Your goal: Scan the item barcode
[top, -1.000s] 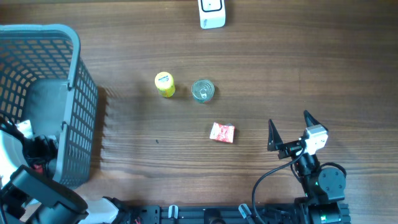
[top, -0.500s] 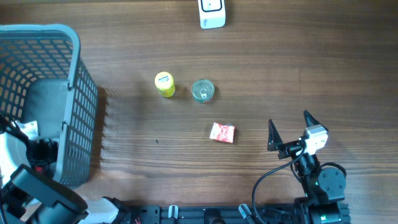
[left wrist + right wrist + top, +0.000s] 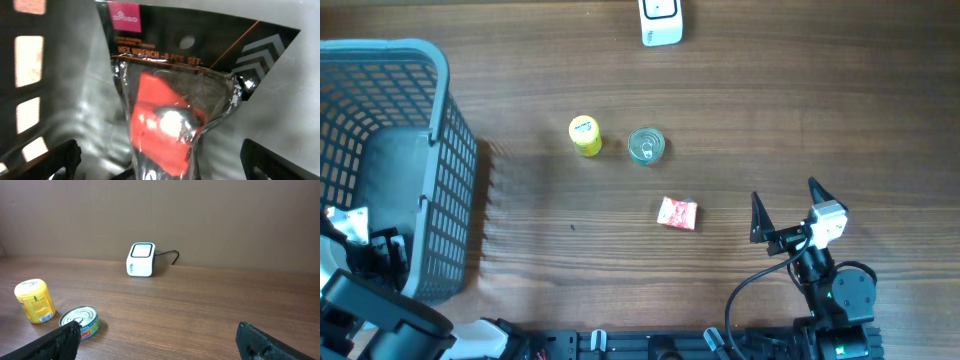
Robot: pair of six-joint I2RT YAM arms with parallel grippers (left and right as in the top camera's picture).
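Inside the grey plastic mesh basket (image 3: 455, 180), we poise the left gripper (image 3: 162, 161) wide open, empty, over a red carded wrench set (image 3: 162, 125); pickup and scan pending.

ovhd: top-down | L wrist: close, in basket (image 3: 448, 190) | R wrist: low, shares scanner (image 3: 141, 260) w/ ovhd

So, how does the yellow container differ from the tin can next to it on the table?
The yellow container is taller and slimmer; the tin can is low and wide. The container has a yellow lid, the can a metal top with a pull ring. Both stand upright on the table, apart.
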